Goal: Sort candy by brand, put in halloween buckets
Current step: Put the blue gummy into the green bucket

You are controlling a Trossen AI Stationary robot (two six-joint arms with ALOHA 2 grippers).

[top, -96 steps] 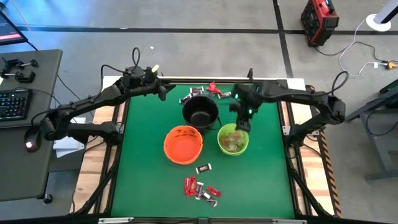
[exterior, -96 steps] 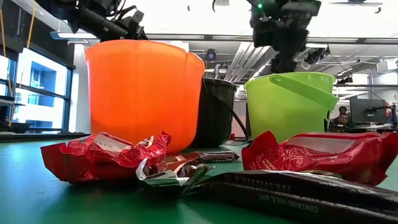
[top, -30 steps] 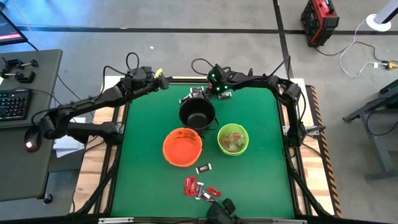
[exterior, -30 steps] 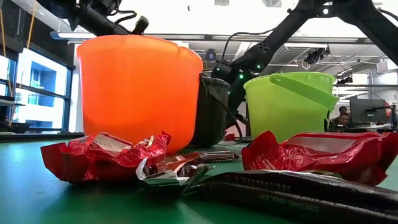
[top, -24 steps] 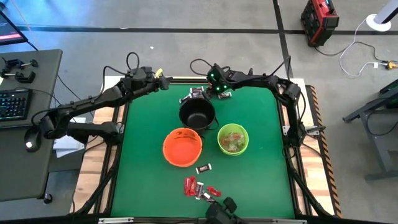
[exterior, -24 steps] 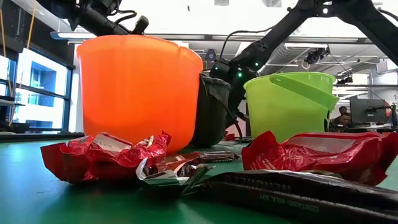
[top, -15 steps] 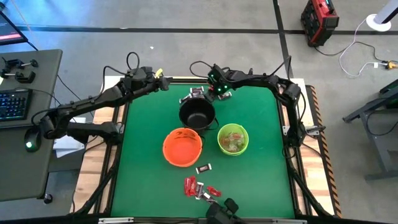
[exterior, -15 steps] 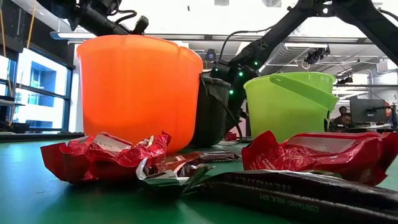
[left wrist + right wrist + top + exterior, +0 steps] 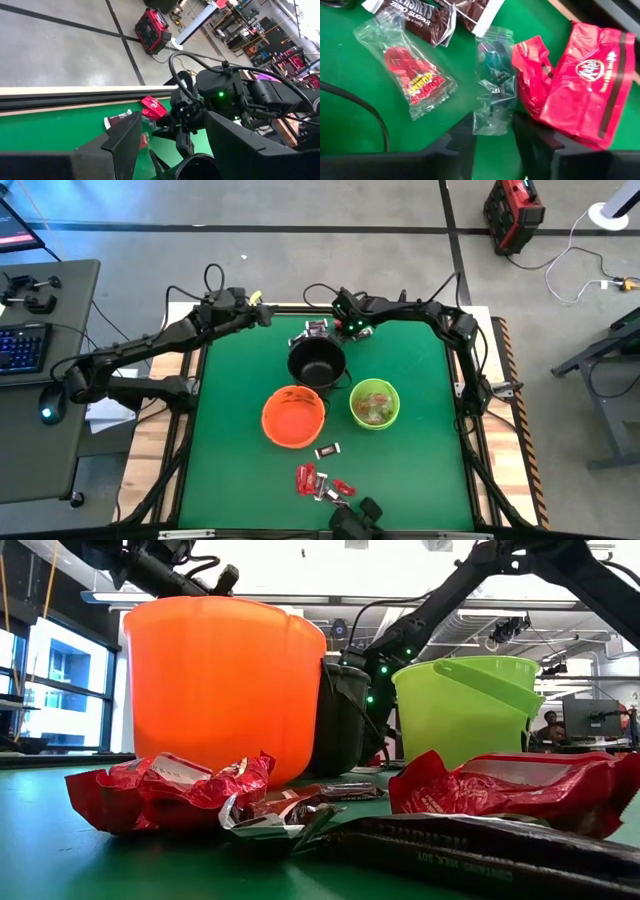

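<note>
Since roughly three seconds back, the right end effector (image 9: pixel 351 330) had left its place above the lime green bucket (image 9: pixel 375 404) and come down over the candy at the far edge of the counter (image 9: pixel 420 460), behind the black bucket (image 9: pixel 318 360). Its fingers (image 9: pixel 465 135) were drawing in on either side of a clear-wrapped blue sweet (image 9: pixel 493 87), a red KitKat wrapper (image 9: pixel 580 85) just beside it, not yet visibly pinching. Judged: next pick beginning; the left end effector (image 9: pixel 262 314) waited spread at the far-left corner, the orange bucket (image 9: pixel 293 416) well off.
</note>
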